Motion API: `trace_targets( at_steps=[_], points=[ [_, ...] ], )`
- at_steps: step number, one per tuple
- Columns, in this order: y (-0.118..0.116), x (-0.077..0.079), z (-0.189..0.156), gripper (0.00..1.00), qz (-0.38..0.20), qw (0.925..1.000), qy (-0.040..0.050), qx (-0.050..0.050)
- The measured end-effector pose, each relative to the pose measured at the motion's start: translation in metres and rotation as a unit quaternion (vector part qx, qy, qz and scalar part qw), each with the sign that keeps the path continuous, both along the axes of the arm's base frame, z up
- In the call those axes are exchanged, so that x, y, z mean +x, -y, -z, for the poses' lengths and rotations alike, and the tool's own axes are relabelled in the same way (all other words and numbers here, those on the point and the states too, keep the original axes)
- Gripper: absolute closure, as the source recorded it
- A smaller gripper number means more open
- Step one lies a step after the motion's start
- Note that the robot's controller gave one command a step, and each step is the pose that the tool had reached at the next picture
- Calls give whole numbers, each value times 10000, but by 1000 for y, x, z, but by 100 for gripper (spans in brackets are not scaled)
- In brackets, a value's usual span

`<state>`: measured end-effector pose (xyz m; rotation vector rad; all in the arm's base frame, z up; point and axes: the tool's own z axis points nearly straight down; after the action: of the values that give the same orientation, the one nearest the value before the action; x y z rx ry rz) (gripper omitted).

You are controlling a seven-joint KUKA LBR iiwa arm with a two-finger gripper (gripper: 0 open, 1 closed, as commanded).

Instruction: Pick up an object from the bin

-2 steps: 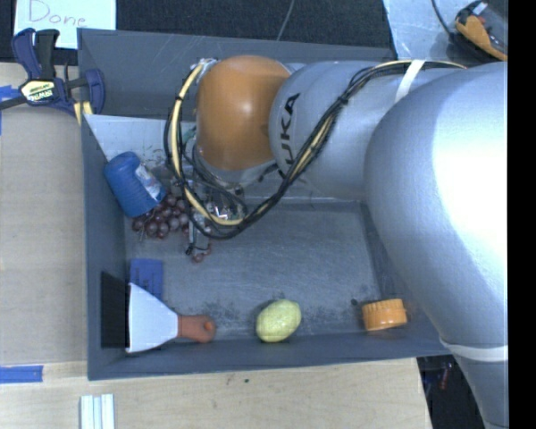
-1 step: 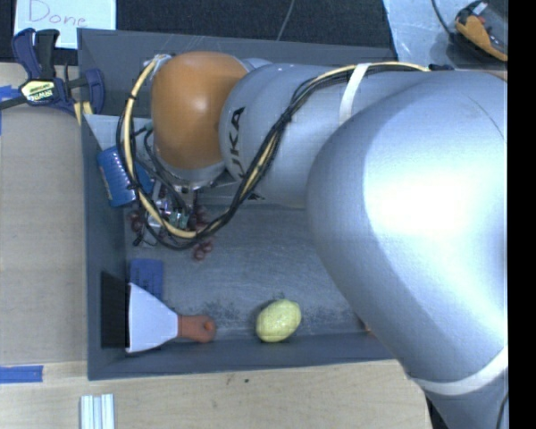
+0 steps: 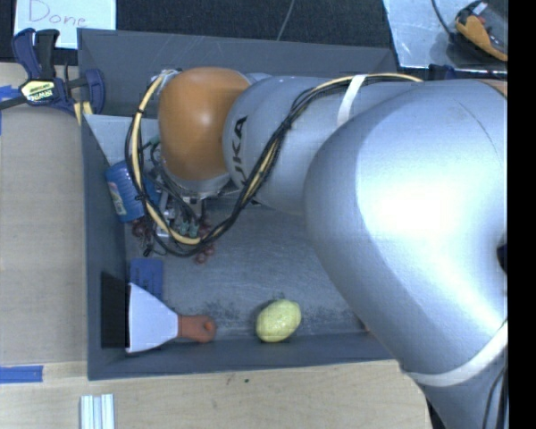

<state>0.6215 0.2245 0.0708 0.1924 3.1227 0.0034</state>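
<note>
While the arm (image 3: 411,195) reaches across the grey bin (image 3: 250,52) from 3 o'clock, its orange wrist cover (image 3: 201,119) sits over the bin's 9 o'clock part, with yellow-and-black cables (image 3: 141,141) looped round it. Beneath the cover the pincer (image 3: 183,220) is low in the bin. Its working end is hidden by the wrist, so I cannot tell whether it is released or clenched, or whether it grasps anything. Just beside it, at its 9 o'clock and against the bin's wall, lies a blue cylinder (image 3: 121,190), the nearest thing. A flat blue piece (image 3: 147,275) lies at the pincer's 7 o'clock. In the bin's 7 o'clock corner rests a scraper-like tool (image 3: 150,322) with a white blade and a reddish-brown handle. A yellow lemon-shaped thing (image 3: 277,320) lies alone at the bin's 6 o'clock, well apart from the pincer.
</note>
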Motion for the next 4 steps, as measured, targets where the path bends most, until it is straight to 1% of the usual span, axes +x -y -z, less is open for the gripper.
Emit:
trace_targets(
  at_steps=[1,3,4],
  points=[
    [50,5,0,100,936,9956,39,47],
    [50,4,-4,100,939,9956,42,48],
    [51,4,-21,100,941,9955,37,46]
  ],
)
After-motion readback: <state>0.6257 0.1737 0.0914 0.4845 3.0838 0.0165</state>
